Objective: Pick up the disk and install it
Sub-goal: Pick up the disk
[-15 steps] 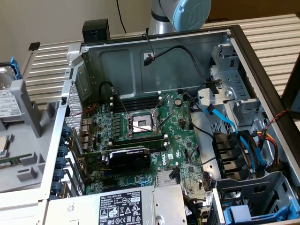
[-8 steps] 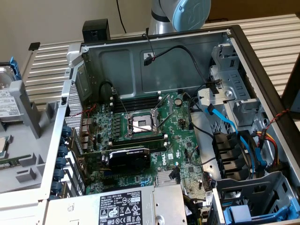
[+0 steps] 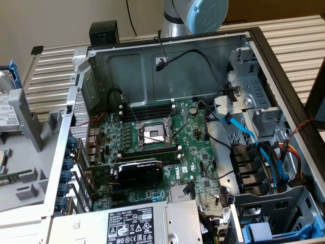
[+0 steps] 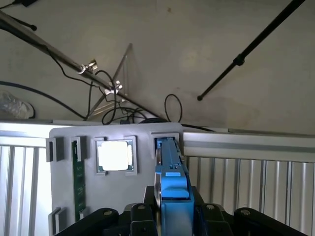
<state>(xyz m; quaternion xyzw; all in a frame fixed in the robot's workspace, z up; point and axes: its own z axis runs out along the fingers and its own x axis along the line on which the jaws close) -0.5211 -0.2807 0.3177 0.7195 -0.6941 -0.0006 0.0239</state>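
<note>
In the wrist view the disk (image 4: 171, 172) is edge-on, its bright blue carrier standing upright in a slot of the grey parts tray (image 4: 113, 196). My gripper (image 4: 173, 216) straddles it, with a black finger pressed against each side of the blue frame. At the exterior view's far left edge the same disk (image 3: 5, 109) stands in the grey tray (image 3: 25, 122), its white label and blue frame partly cut off. The open computer case (image 3: 167, 142) lies to the right of the tray.
The tray also holds a square processor chip (image 4: 114, 156) and a green memory stick (image 4: 78, 182). Inside the case are the motherboard (image 3: 152, 137), a labelled silver power supply (image 3: 137, 223), metal drive bays (image 3: 254, 101) and loose blue and black cables (image 3: 244, 132). Stand legs and cables lie on the floor beyond.
</note>
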